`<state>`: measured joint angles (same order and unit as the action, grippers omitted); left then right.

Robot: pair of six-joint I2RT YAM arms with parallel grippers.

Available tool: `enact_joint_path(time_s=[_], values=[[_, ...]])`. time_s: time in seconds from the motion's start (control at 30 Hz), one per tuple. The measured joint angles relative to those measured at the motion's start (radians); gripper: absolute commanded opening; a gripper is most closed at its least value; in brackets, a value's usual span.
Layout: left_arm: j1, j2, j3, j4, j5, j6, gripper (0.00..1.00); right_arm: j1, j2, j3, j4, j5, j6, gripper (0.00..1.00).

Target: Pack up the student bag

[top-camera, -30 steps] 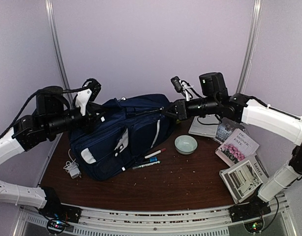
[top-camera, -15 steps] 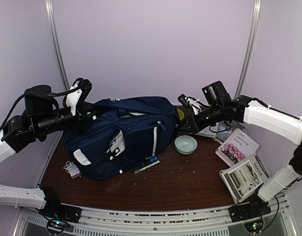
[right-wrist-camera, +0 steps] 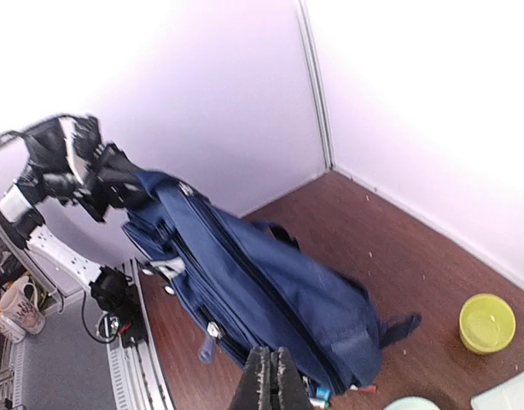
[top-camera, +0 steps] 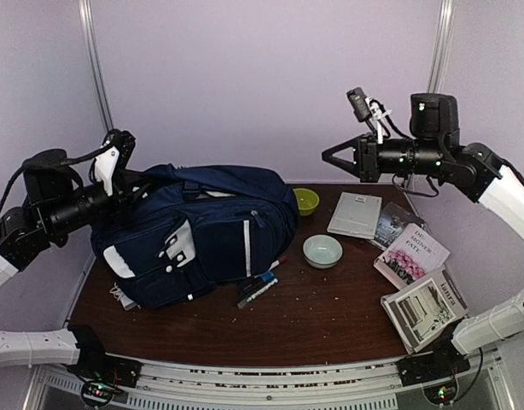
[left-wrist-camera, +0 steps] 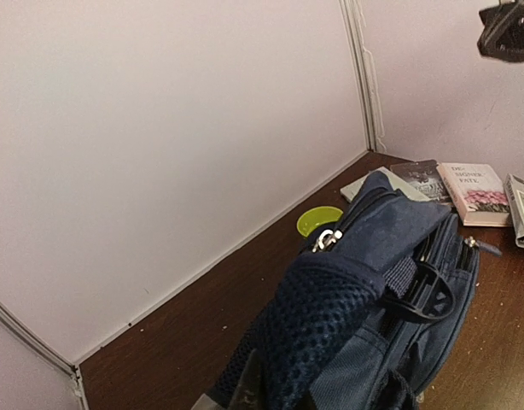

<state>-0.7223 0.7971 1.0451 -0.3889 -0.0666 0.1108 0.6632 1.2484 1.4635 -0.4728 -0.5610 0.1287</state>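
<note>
From overhead, pens (top-camera: 259,288) peek under the student bag (top-camera: 202,226), unseen by left wrist — left gripper (top-camera: 136,183) pinches it, right gripper (top-camera: 328,155) closed, empty.

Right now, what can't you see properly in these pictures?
- Inside the student bag: every view, its own fabric hides it.
- Pens: top view, the bag covers their far ends.
- White gadget: top view, mostly under the bag.

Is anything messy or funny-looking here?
Yes. The student bag sits tilted, one end lifted off the table by the left gripper, jaws shut on it. Pens poke out from underneath it.
</note>
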Motion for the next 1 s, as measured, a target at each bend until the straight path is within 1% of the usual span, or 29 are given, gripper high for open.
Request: enact_joint_path(time_s=[0.13, 0.2, 0.27, 0.37, 0.4, 0.53, 0.6, 0.83, 1.0], values=[[0.003, -0.015, -0.096, 0.053, 0.023, -0.023, 0.00, 0.032, 0.000, 0.032, 0.075, 0.017, 0.011, 0.00], [0.003, -0.013, -0.113, 0.086, 0.031, -0.031, 0.00, 0.036, 0.018, 0.015, 0.092, 0.017, 0.010, 0.03], [0.003, -0.013, -0.114, 0.098, 0.031, -0.033, 0.00, 0.036, 0.024, -0.042, 0.111, 0.011, 0.007, 0.07], [0.003, -0.009, -0.114, 0.103, 0.035, -0.032, 0.00, 0.035, 0.023, -0.179, 0.139, -0.010, -0.004, 0.17], [0.003, -0.006, -0.114, 0.105, 0.038, -0.031, 0.00, 0.036, 0.023, -0.240, 0.161, -0.018, -0.013, 0.18], [0.003, 0.003, -0.112, 0.109, 0.045, -0.029, 0.00, 0.036, 0.036, -0.426, 0.229, -0.018, -0.014, 0.18], [0.004, 0.010, -0.106, 0.108, 0.047, -0.027, 0.00, 0.037, 0.066, -0.472, 0.274, -0.013, -0.005, 0.17], [0.003, 0.026, -0.095, 0.107, 0.053, -0.026, 0.00, 0.047, 0.219, -0.490, 0.420, -0.025, 0.032, 0.17], [0.003, 0.044, -0.080, 0.103, 0.053, -0.026, 0.00, 0.060, 0.254, -0.492, 0.480, -0.035, 0.037, 0.15]])
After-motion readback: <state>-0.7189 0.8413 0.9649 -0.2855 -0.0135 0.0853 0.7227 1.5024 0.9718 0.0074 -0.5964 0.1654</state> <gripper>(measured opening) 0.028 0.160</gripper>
